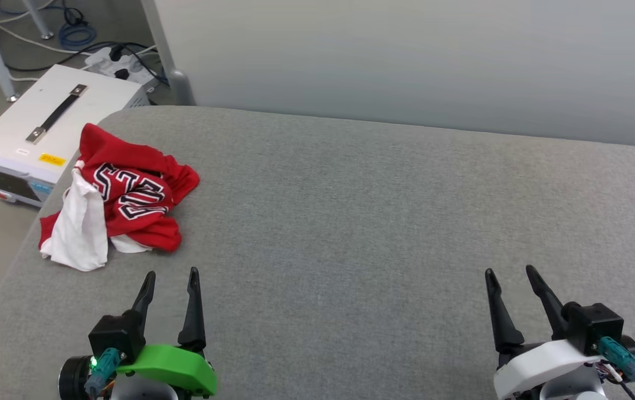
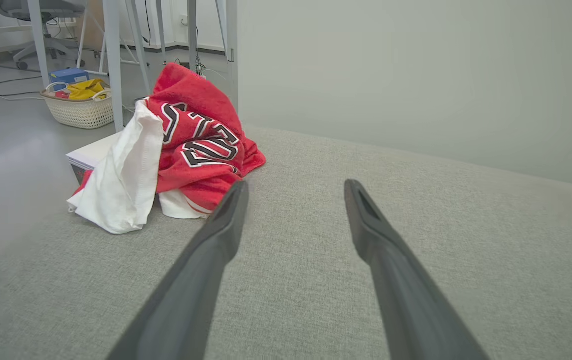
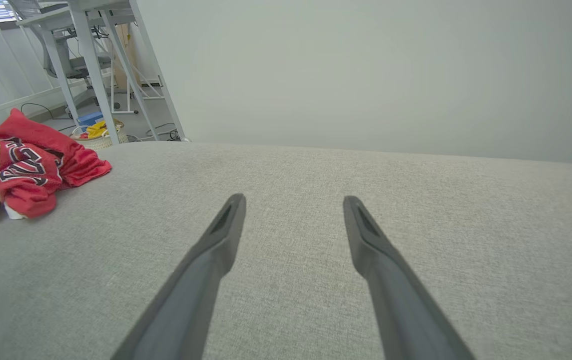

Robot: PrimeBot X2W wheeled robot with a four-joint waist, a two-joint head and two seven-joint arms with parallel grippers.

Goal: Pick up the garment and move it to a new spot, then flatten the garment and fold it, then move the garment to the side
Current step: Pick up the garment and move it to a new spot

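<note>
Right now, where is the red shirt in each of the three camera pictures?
Head view: the garment lies crumpled at the upper left, near the grey surface's far left corner.
Left wrist view: the garment sits left of centre, just beyond the left gripper.
Right wrist view: the garment sits at the far left edge.
Shared landmark: its white sleeve, on the heap's left.

Head view looks steeply down on grey surface (image 1: 350, 222); both wrist views sit low, skimming it toward wall (image 2: 416, 75); all three share crumpled garment (image 1: 123, 194) at left.
</note>
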